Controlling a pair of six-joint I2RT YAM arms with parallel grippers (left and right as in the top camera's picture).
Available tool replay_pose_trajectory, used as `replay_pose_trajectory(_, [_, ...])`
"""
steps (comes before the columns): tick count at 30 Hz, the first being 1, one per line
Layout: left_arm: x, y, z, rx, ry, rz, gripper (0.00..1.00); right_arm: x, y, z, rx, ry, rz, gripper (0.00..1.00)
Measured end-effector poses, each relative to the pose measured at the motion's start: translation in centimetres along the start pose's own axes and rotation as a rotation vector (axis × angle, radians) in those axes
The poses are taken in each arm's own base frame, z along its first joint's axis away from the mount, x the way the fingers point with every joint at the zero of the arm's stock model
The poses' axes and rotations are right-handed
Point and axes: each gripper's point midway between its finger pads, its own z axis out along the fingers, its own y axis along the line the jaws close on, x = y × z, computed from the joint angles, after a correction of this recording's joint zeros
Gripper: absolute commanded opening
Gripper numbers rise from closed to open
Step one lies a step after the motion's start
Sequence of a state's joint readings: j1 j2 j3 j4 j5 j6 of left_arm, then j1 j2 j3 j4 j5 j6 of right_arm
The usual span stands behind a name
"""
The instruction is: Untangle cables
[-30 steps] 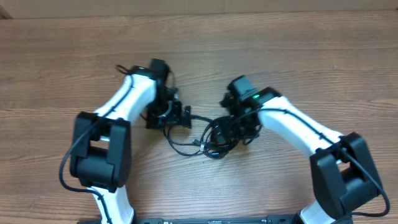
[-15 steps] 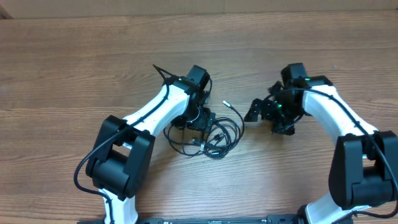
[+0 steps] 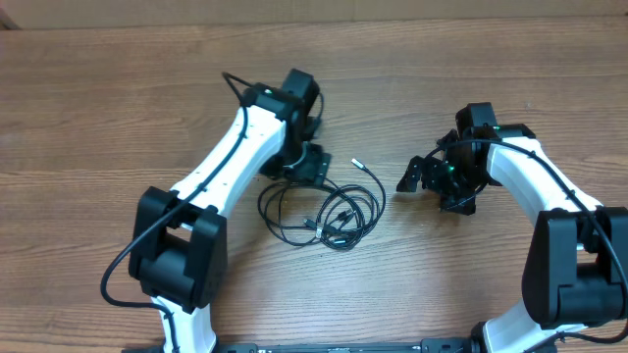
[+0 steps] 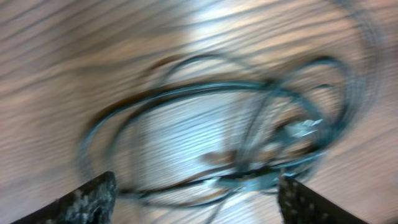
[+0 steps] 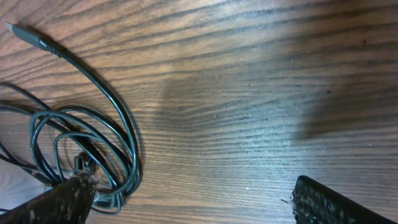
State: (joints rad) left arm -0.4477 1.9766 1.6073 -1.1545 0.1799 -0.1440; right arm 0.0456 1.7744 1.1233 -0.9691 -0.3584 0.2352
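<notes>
The cables (image 3: 326, 213) are thin black cords lying in loose, overlapping loops on the wooden table, mid-frame. One free end with a silvery plug (image 3: 356, 164) points up and away from the loops. My left gripper (image 3: 312, 169) hovers just above the loops' upper left edge, open and empty. In the left wrist view the cables (image 4: 249, 130) show blurred between its fingers (image 4: 93, 199). My right gripper (image 3: 432, 189) is open and empty, to the right of the loops. In the right wrist view the cables (image 5: 87, 149) lie by its left finger (image 5: 62, 202).
The wooden table (image 3: 118, 118) spreads all round the cables. The table's far edge (image 3: 412, 20) runs along the top of the overhead view. Both arm bases stand at the near edge, left (image 3: 177, 265) and right (image 3: 574, 284).
Both grippers have left the bundle. The right arm swung away to the right and the left arm moved a little right and up. The cables now lie looser, one plug end free.
</notes>
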Motion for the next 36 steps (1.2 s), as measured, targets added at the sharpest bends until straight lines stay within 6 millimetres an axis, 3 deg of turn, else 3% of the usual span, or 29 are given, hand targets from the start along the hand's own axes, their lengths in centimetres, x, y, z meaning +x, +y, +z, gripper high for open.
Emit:
replay_pose_trajectory(4, [-0.9, -3.8, 0.6, 0.080, -0.051, 0.103, 0.70, 0.0, 0.0, 0.0, 0.001, -0.002, -0.001, 1.00])
replay_pose_trajectory(6, [-0.7, -4.6, 1.5, 0.071, -0.056, 0.120, 0.64, -0.1, -0.1, 0.0, 0.007, -0.003, 0.000, 1.00])
replay_pose_trajectory(15, [1.6, -4.2, 6.0, 0.024, -0.026, 0.130, 0.52, -0.2, -0.3, 0.0, 0.015, -0.008, -0.001, 1.00])
replay_pose_trajectory(19, [2.1, -3.7, 7.3, 0.021, -0.026, 0.126, 0.40, -0.2, -0.3, 0.0, 0.017, -0.008, -0.001, 1.00])
replay_pose_trajectory(36, [1.9, -4.0, 8.5, 0.028, -0.062, 0.096, 0.39, -0.3, -0.3, 0.0, 0.016, -0.012, -0.003, 1.00])
